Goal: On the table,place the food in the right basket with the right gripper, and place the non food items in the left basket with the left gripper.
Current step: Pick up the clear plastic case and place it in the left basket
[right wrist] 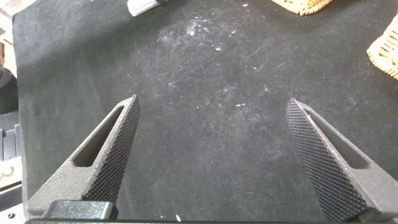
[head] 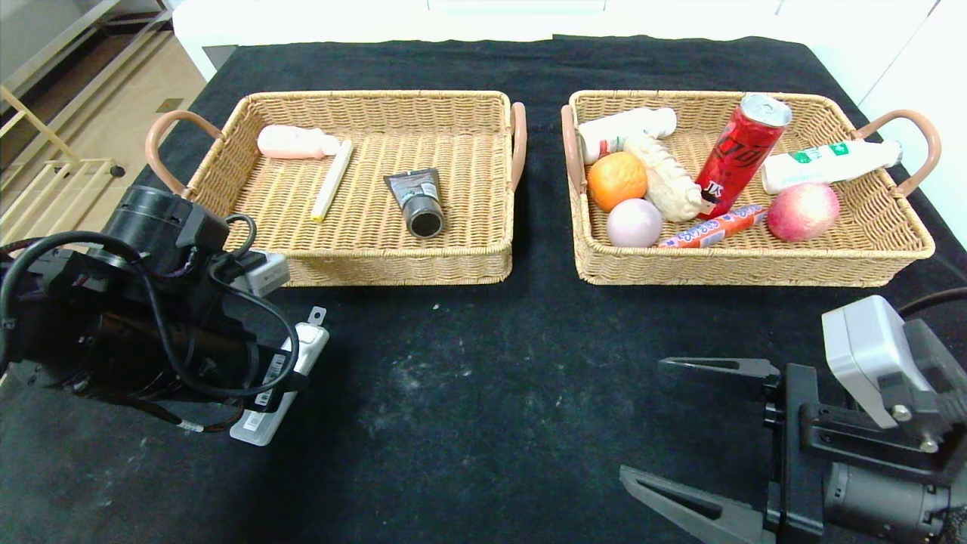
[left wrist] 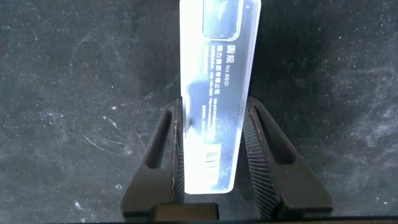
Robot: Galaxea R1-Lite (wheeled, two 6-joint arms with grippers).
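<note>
Your left tool (left wrist: 214,152) is clamping the clear plastic case (left wrist: 219,93) lying on the tabletop (head: 483,393); you are grasping it now. Next, lift it toward the left basket (head: 363,261) ahead. Your right tool (head: 680,423) is sitting parked, fingers apart.

Plastic case (left wrist: 217,93): clear, flat, labelled, lying on the desk in front of the left basket (head: 363,257), clamped across its width.
</note>
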